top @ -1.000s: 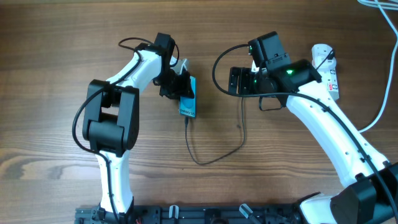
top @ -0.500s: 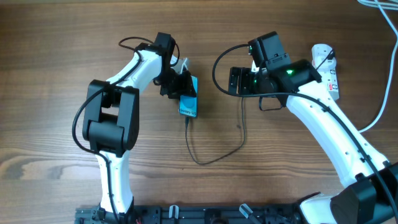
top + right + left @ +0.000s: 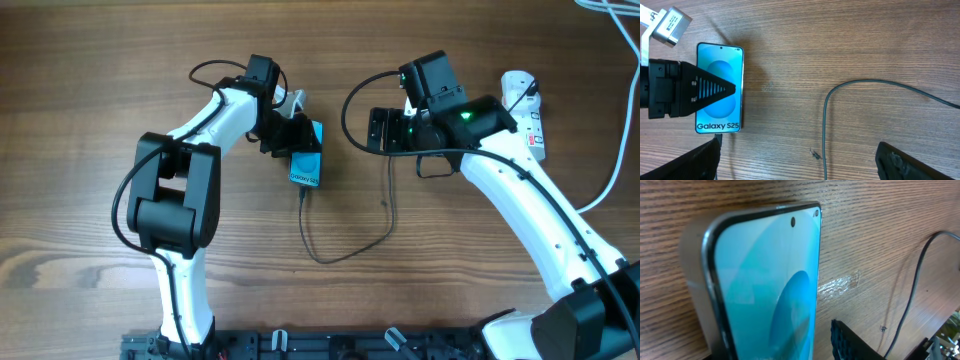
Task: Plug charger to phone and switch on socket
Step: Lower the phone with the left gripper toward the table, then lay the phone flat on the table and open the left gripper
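Phone (image 3: 305, 172) sits left of centre in the overhead view, teal screen up, long axis running top to bottom of the frame with its top leaning slightly right. The charger (image 3: 824, 125) meets its lower edge. From there the black cable loops toward the bottom of the frame and climbs back under your right arm. The tip looks seated to me, though the port itself is too small to check.

Your left gripper (image 3: 293, 138) straddles the phone's upper half, with one finger lying across the glass in the right wrist view. The left wrist view shows a sliver of gap between a finger and the screen, so I cannot tell whether it is clamped or merely resting around the phone. Your right gripper (image 3: 372, 130) hangs empty with its jaws spread wide, pointing left toward the phone.

That matters for the next step. The socket (image 3: 536, 135) lies at the upper right of the overhead frame, on the far side of your right wrist from where the fingers point, partly hidden by that arm. Its long axis runs roughly top to bottom. Your right arm is much the nearer one, but you would have to turn it back toward the right edge.

Compared with a second ago, your left arm has barely moved, and the phone is almost where it was. The right arm and the cable loop have not moved.
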